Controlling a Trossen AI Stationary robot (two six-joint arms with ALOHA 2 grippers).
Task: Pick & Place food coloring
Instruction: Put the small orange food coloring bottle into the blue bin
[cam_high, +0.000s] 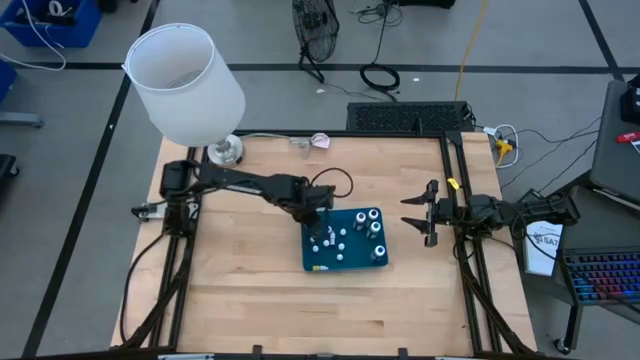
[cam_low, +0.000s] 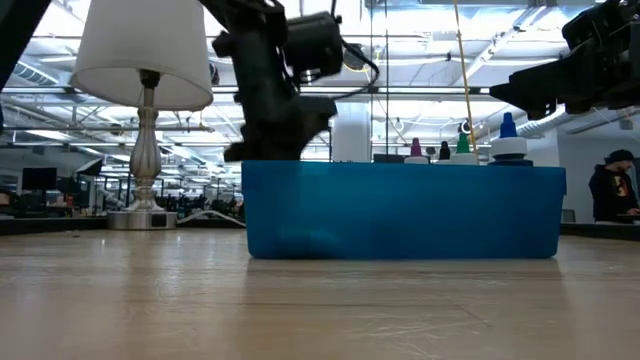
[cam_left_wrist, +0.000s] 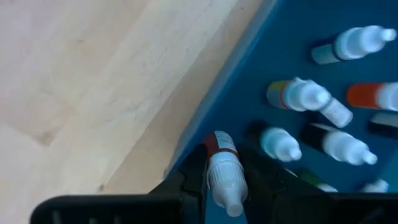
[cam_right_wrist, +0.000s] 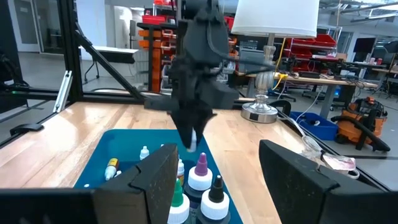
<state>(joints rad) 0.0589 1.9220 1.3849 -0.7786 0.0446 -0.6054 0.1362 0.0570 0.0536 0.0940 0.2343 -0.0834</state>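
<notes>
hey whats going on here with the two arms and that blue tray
The left end effector is shut on a small food coloring bottle with a white cap and a red label, held at the edge of the blue tray. More small bottles stand or lie in the tray. The right end effector hangs open beside the tray, holding nothing. A lamp stands at the table's far left corner.

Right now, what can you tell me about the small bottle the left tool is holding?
The bottle is a small dropper type: white body and tapered white nozzle cap, with a red band of label near its base. It looks like plastic. The left tool is shut on it, one dark finger on each side of the body. It sits over the edge of the blue tray, near the other small bottles lying inside; whether it touches the tray floor cannot be told.
</notes>
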